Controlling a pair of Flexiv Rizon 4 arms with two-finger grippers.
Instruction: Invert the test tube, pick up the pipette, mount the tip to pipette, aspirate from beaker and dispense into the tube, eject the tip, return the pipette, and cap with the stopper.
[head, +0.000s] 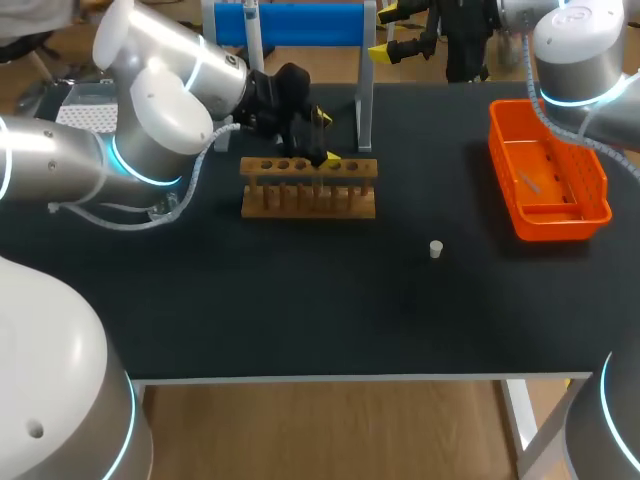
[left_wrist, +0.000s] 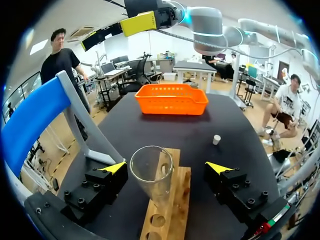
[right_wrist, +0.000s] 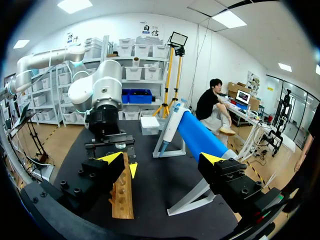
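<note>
A clear glass test tube (left_wrist: 151, 172) stands in the wooden rack (left_wrist: 170, 200), its mouth facing my left wrist camera. My left gripper (left_wrist: 166, 167) is open, one finger on each side of the tube, neither touching it. From above, the left gripper (head: 325, 138) hovers at the rack (head: 308, 187). A small white stopper (head: 436, 249) lies on the black table (head: 300, 300). The pipette (right_wrist: 172, 120) hangs on the blue stand (right_wrist: 200, 135). My right gripper (right_wrist: 162, 158) is open and empty, high behind the table's far edge, facing the blue stand.
An orange basket (head: 548, 180) sits at the right of the table with a thin pale item in it. The blue stand (head: 290, 25) rises just behind the rack. In the left wrist view the stopper (left_wrist: 216, 139) lies between the rack and the orange basket (left_wrist: 172, 98).
</note>
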